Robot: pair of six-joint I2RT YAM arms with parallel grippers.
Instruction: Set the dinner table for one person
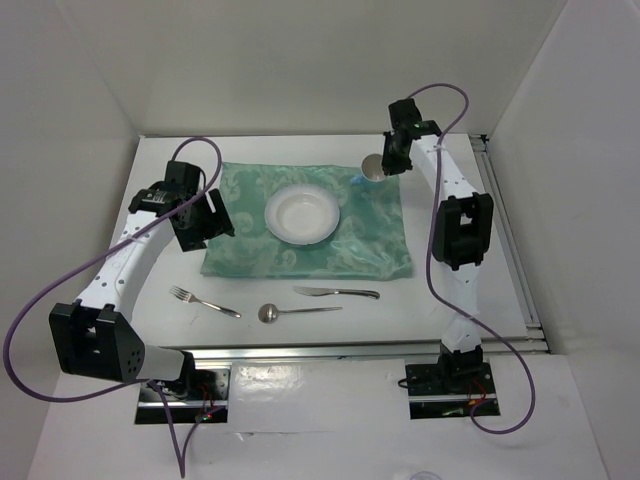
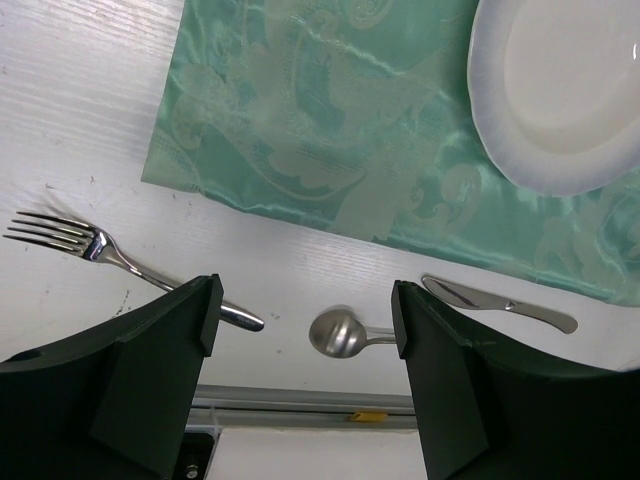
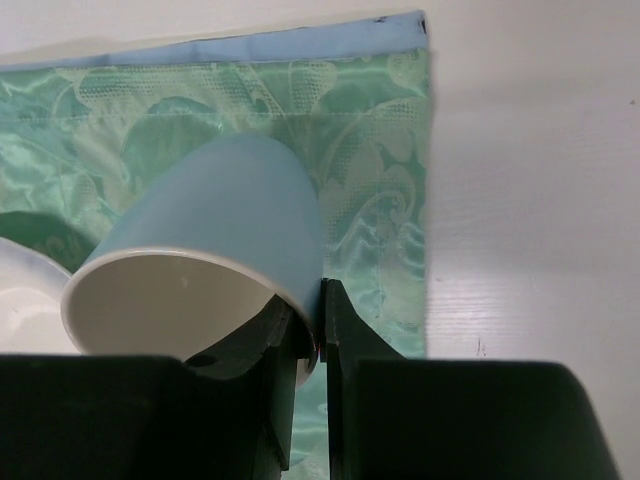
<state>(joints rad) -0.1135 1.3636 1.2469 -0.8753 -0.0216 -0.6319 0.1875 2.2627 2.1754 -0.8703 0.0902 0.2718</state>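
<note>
While right pincer (image 3: 321, 305) clamps cup (image 3: 215, 215) by rim wall over placemat (image 3: 375, 150), cup judged stiff, slick, breakable: hold at rim suits; left pincer (image 2: 305, 310) apart, empty, over desk (image 2: 80, 130).

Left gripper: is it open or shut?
Open. The left gripper has its two fingers wide apart with nothing between them; the spoon and bare table show through the gap.
</note>
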